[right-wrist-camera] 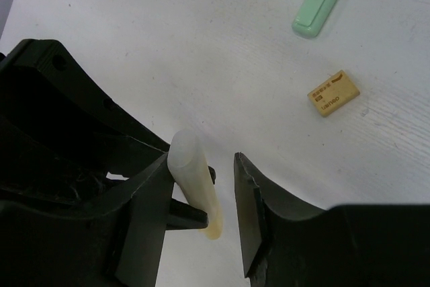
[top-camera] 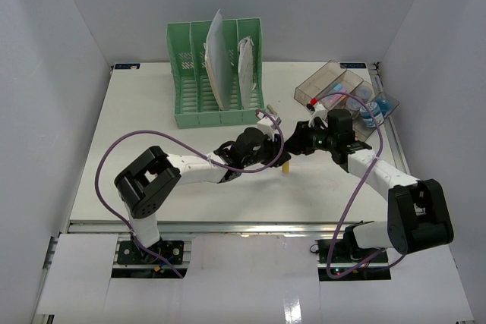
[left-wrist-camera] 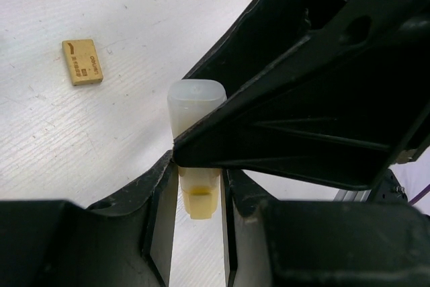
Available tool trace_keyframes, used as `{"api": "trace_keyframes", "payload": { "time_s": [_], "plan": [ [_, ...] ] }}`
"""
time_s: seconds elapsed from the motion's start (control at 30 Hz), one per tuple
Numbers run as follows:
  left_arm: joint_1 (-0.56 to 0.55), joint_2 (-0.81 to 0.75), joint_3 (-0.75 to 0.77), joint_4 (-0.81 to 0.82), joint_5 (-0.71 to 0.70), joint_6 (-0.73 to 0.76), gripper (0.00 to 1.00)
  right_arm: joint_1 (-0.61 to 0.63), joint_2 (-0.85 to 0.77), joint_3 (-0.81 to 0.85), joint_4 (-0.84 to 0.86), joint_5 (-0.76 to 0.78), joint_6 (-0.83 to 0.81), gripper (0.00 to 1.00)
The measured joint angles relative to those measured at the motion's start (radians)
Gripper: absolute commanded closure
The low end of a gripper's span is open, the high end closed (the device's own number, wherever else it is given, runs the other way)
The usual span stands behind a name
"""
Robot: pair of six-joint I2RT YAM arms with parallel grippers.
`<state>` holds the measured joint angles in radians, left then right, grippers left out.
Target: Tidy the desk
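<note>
Top view: we note both arms meeting mid-desk (top-camera: 152, 111). The green file rack (top-camera: 216, 81) stands at the far edge with papers in it. The clear tray (top-camera: 319, 85) in the far right corner holds small items. The left gripper (top-camera: 275, 151) and right gripper (top-camera: 298, 143) are almost touching, with a yellowish tip below them that is probably the stick (top-camera: 286, 166).

Left wrist: the left fingers are pinching a pale stick (left-wrist-camera: 196, 109) upright. The right gripper's black body crosses in front of it. A tan block (left-wrist-camera: 84, 62) lies loose on the desk.

Right wrist: the right jaws are spread around the stick, one pad against it and the other apart from it.

Progress: we judge this a mid-air handover. The stick and the block are not yet put away.
</note>
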<state>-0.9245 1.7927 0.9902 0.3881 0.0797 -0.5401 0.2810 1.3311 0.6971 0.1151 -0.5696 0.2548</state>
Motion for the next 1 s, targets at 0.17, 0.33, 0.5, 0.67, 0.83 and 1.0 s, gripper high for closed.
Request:
{"api": "trace_keyframes", "payload": {
  "time_s": [0.17, 0.33, 0.5, 0.67, 0.83, 1.0],
  "plan": [
    [0.001, 0.0, 0.0, -0.002, 0.003, -0.008, 0.75, 0.013, 0.008, 0.006, 0.006, -0.009, -0.036, 0.91],
    [0.007, 0.0, 0.0, -0.001, 0.006, -0.022, 0.27, 0.016, 0.012, 0.008, 0.017, -0.015, -0.077, 0.92],
    [0.022, -0.028, -0.01, 0.007, 0.019, -0.03, 0.12, 0.013, 0.01, 0.013, 0.015, 0.001, -0.115, 0.92],
    [0.047, -0.158, -0.091, -0.023, 0.042, 0.02, 0.08, -0.032, 0.005, 0.07, 0.018, 0.054, -0.142, 0.92],
    [0.055, -0.331, -0.143, -0.118, 0.03, 0.134, 0.03, -0.145, 0.026, 0.155, 0.08, 0.118, -0.122, 0.92],
    [0.055, -0.515, -0.211, -0.218, -0.015, 0.223, 0.02, -0.28, 0.145, 0.22, 0.209, 0.219, -0.044, 0.92]
  ]
}}
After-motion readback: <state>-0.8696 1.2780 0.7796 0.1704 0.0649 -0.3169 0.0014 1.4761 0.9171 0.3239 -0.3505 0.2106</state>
